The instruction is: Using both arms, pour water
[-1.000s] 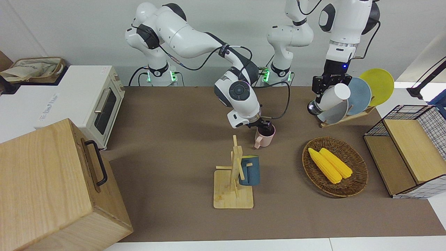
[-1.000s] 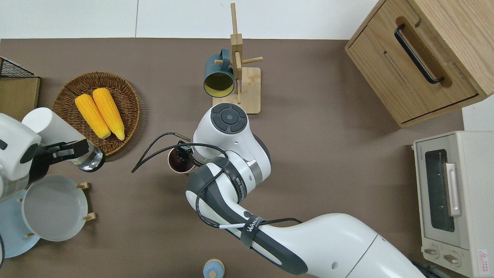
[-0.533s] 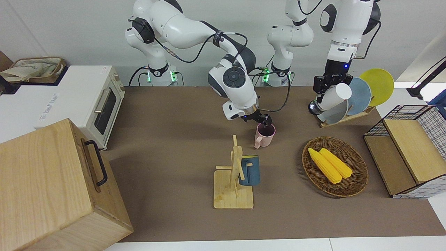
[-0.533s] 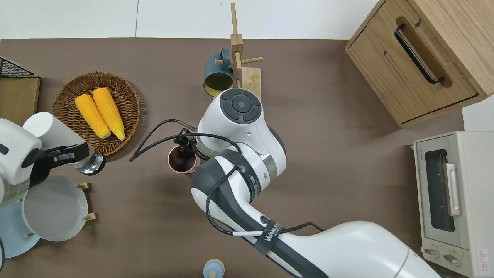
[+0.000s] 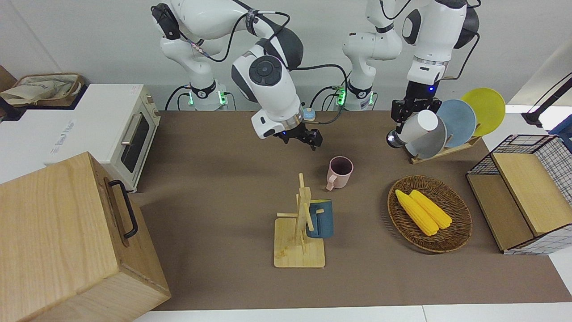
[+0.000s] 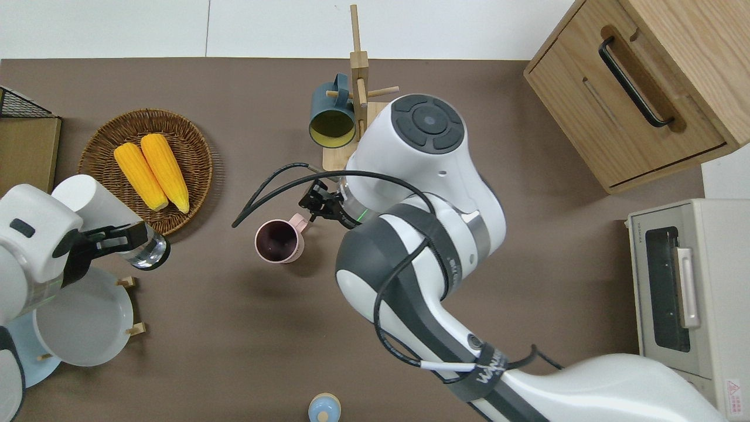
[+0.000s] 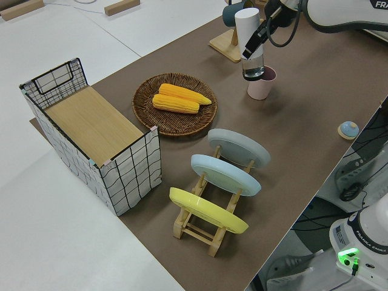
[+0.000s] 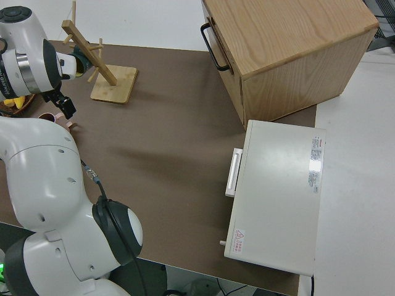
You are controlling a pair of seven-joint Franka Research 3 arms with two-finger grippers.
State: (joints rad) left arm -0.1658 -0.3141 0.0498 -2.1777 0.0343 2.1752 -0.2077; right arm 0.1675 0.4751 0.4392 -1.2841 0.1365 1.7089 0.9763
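Note:
A pink mug (image 5: 340, 171) stands upright on the brown table, mid-table, with nothing holding it; its dark inside shows in the overhead view (image 6: 279, 241). My right gripper (image 5: 310, 137) hangs in the air, open and holding nothing, just off the mug's handle side (image 6: 319, 202). My left gripper (image 5: 404, 114) is shut on a tilted bottle (image 5: 418, 127), white at its upper end and clear at its lower end. Seen from overhead, the bottle (image 6: 94, 199) is over the table between the wicker basket and the plate rack, apart from the mug.
A wooden mug tree (image 5: 299, 250) with a blue mug (image 5: 320, 218) stands farther from the robots than the pink mug. Toward the left arm's end are a wicker basket (image 5: 460, 232) with two corn cobs, a plate rack (image 5: 447, 150) and a wire crate (image 5: 523, 192). A toaster oven (image 5: 120, 129) and a wooden box (image 5: 67, 232) are at the right arm's end.
My right gripper let go of the pink mug's rim, rose and drew back from it; the mug stays on the table. My left gripper has carried the bottle slightly toward the mug.

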